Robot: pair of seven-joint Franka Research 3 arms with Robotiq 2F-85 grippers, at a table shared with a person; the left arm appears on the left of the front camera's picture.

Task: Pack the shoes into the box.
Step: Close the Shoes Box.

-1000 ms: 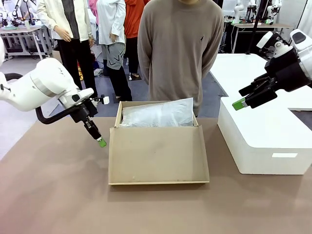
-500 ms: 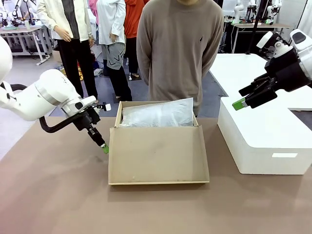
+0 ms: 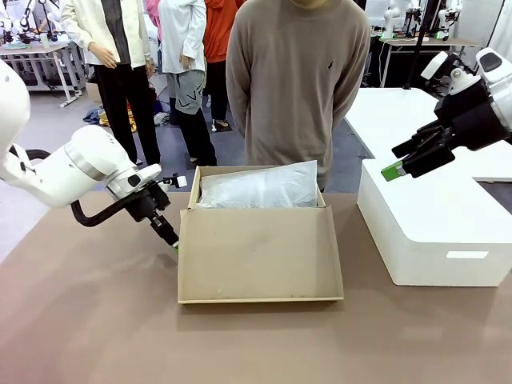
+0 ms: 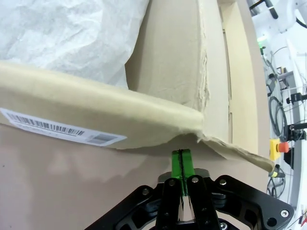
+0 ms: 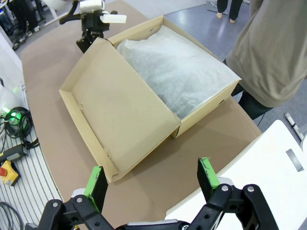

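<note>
The tan cardboard box [image 3: 260,256] sits mid-table with its lid flap lying open toward me. White tissue paper [image 3: 260,188] fills the body, and the shoes are hidden or out of view. My left gripper [image 3: 173,240] is shut with nothing in it, its tips at the lid's left edge by the hinge corner. In the left wrist view its green fingertips [image 4: 181,165] sit pressed together just under the flap's torn edge, below the box [image 4: 96,108]. My right gripper [image 3: 396,160] hangs open and empty above the white block. Its own view looks down past the right gripper [image 5: 151,179] at the box [image 5: 120,120].
A large white block-like box [image 3: 432,224] stands on the table's right side. A person [image 3: 296,80] in a grey-brown sweater stands right behind the shoebox. A barcode label [image 4: 62,129] is on the box's side wall. Bare brown table lies in front.
My left gripper has moved down and right, from beside the box to the lid's left edge. The right arm and the box have not moved.
</note>
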